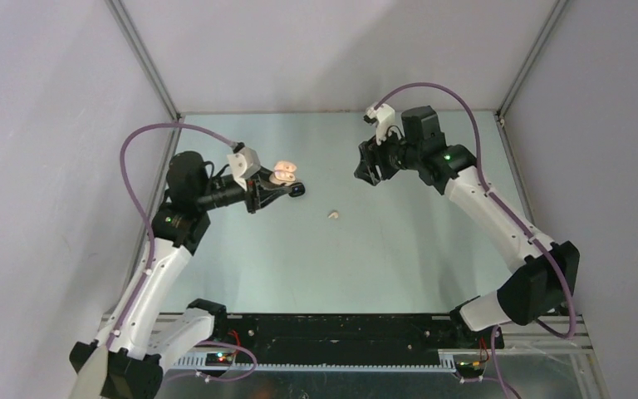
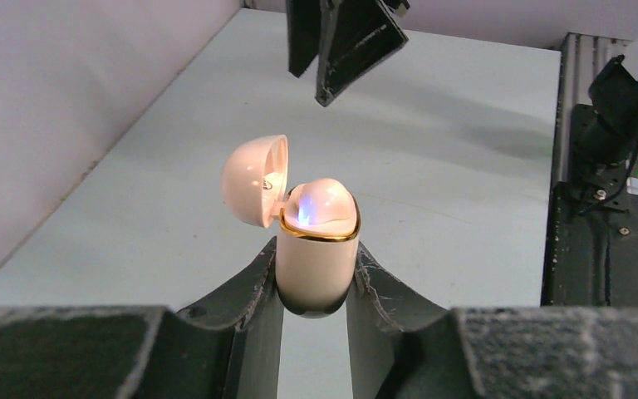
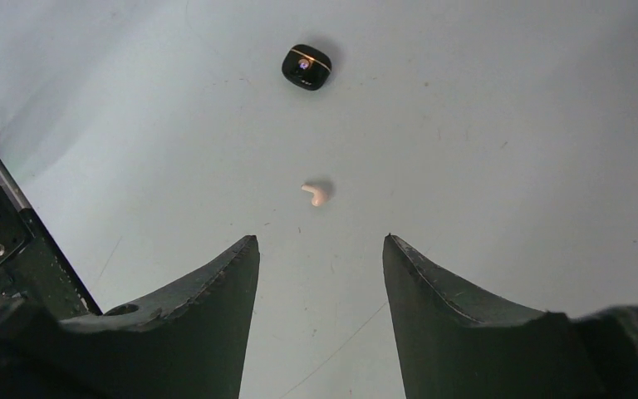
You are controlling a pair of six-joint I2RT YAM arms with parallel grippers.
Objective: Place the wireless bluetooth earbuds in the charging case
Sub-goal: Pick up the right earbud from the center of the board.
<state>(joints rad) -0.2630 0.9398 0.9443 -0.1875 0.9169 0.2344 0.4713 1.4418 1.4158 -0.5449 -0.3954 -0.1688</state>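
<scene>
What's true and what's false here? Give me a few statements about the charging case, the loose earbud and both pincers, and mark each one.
1. The left pincer grips the beige charging case. True.
2. The case's lid is shut. False: it is flipped open.
3. A pale earbud lies loose on the table. True.
4. The right pincer holds that earbud. False: its jaws stand open and empty, and the earbud lies on the table apart from them.
</scene>
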